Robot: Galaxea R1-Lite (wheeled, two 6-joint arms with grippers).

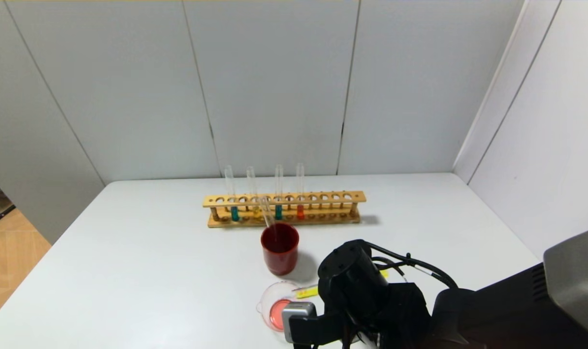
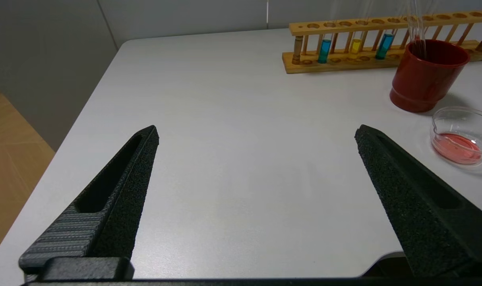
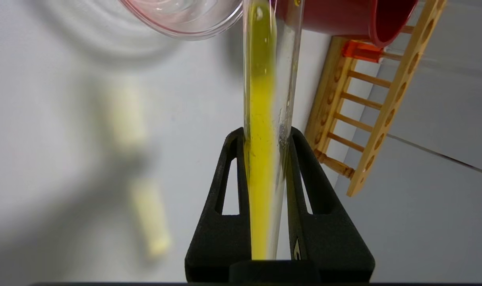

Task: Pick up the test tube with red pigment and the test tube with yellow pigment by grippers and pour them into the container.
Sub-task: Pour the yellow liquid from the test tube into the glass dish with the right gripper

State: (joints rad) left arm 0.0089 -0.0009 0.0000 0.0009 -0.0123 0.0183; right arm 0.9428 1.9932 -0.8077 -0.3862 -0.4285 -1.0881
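A lab: wooden test-tube rack on white table.

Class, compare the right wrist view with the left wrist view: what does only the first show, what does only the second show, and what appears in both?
Only the right wrist view: the right gripper shut on the test tube with yellow pigment, tilted so yellow liquid runs along it toward the container, plus a red-filled tube in the rack.
Only the left wrist view: the open left gripper over bare table, two teal tubes and a yellow tube in the rack.
Both: the container, red cup and wooden rack.
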